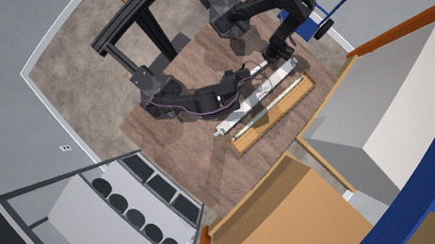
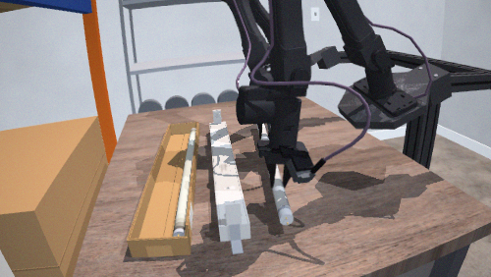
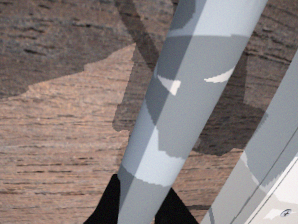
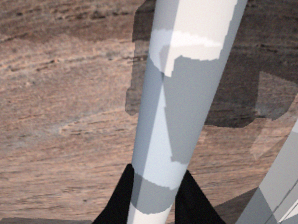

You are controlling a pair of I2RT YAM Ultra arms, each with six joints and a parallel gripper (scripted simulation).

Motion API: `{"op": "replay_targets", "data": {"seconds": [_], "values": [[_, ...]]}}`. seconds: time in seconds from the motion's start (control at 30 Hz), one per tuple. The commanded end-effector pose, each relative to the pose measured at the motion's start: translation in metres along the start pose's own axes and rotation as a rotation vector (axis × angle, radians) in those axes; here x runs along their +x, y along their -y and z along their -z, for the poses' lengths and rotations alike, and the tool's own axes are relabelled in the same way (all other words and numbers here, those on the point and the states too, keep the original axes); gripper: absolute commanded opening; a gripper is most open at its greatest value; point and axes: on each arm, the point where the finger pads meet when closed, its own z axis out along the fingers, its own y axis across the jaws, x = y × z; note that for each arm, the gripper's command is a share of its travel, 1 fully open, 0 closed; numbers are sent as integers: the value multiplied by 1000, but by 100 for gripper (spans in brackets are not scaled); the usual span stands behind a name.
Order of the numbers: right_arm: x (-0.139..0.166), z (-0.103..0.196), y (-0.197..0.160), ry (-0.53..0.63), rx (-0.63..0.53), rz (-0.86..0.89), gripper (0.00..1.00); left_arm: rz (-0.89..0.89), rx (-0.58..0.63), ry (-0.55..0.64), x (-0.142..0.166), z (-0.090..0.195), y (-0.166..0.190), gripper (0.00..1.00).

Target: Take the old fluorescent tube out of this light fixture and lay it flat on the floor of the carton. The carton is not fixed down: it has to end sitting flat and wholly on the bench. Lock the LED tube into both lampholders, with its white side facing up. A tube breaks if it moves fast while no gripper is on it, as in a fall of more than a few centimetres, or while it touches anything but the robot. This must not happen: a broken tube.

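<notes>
- White fixture (image 1: 256,97) (image 2: 228,184) (image 3: 240,192) (image 4: 282,175) is lying before you, between carton and LED tube.
- Your left gripper (image 1: 277,53) (image 2: 280,181) (image 3: 139,187) is pinching the LED tube (image 1: 259,68) (image 2: 282,198) (image 3: 192,90) (image 4: 185,85) near its near end.
- Your right gripper (image 1: 244,76) (image 2: 262,134) (image 4: 156,174) is gripping it farther back.
- To the left, your old tube (image 1: 270,107) (image 2: 186,182) is lying inside the carton (image 1: 279,118) (image 2: 159,248), along its right wall.

My bench (image 1: 171,137) (image 2: 403,196) looks like matt, streaky wood, the carton (image 1: 276,116) (image 2: 159,249) dull brown cardboard, the LED tube (image 1: 258,67) (image 2: 280,193) (image 3: 172,110) (image 4: 182,90) smooth plastic, and my arms (image 1: 193,102) (image 2: 285,49) matt black.
</notes>
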Motion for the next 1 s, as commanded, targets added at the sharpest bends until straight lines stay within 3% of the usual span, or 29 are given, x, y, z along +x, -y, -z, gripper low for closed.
{"op": "replay_targets", "data": {"seconds": [0.0,0.07,0.2,0.37,0.43,0.63,0.7,0.83,0.97], "values": [[3,-1,-9,-7,31,18,11,-1,40,7,-3,1,2,11],[-10,8,0,27,39,2,11,-7,17,13,-2,2,-4,11],[0,4,-7,10,43,14,11,1,51,8,-4,4,1,11],[-14,10,4,41,76,-11,11,0,38,7,-2,-3,-7,11],[3,-1,-9,-5,68,18,11,-2,47,-2,0,-4,-7,11],[-28,18,12,76,106,-22,11,-10,45,11,0,-3,-10,11],[-28,18,12,76,106,-22,11,-10,45,11,0,-3,-10,11],[6,-2,-12,-11,92,25,11,-4,90,2,-1,0,-3,11],[-14,10,3,40,131,-12,11,-2,91,4,-1,-3,-8,11]]}}
